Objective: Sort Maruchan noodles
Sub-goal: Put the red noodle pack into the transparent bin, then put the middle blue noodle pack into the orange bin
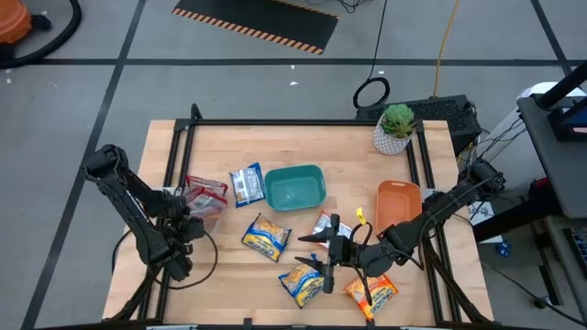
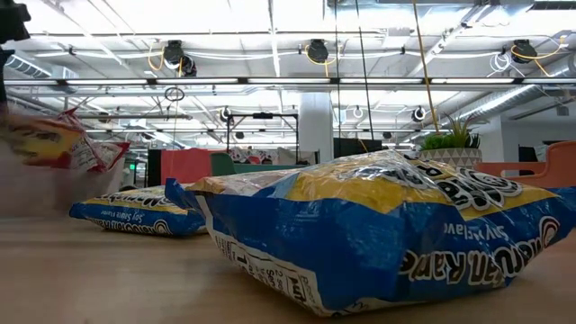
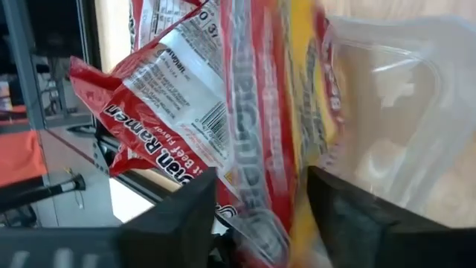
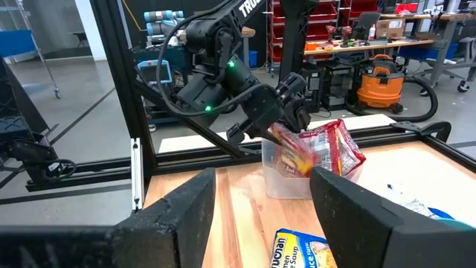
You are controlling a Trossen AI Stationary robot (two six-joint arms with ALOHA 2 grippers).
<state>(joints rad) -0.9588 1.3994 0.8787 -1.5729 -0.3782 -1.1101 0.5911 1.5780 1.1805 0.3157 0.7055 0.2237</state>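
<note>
A dark red Maruchan packet (image 3: 223, 112) hangs between the parted fingers of my left gripper (image 3: 262, 216), over a clear plastic container (image 4: 286, 182) at the table's left. From across the table, the right wrist view shows the packet (image 4: 316, 149) below that gripper (image 4: 294, 119). Blue-and-yellow packets (image 1: 266, 236) (image 1: 303, 280), an orange packet (image 1: 371, 291) and silvery packets (image 1: 246, 183) (image 1: 323, 223) lie flat on the wood. My right gripper (image 1: 310, 254) stands open and level above the near middle, with nothing between its fingers. My left gripper's fingers (image 3: 186, 223) slant down from above on either side of the red packet's upper part (image 3: 253, 201). The packet hangs below them, crumpled and partly blurred. I cannot tell whether the fingers touch it.
A teal bin (image 1: 295, 188) sits at the table's middle and an orange tray (image 1: 399, 203) to its right. A potted plant (image 1: 396, 128) stands at the far right corner. A black frame rail (image 1: 303, 122) runs along the table's far edge.
</note>
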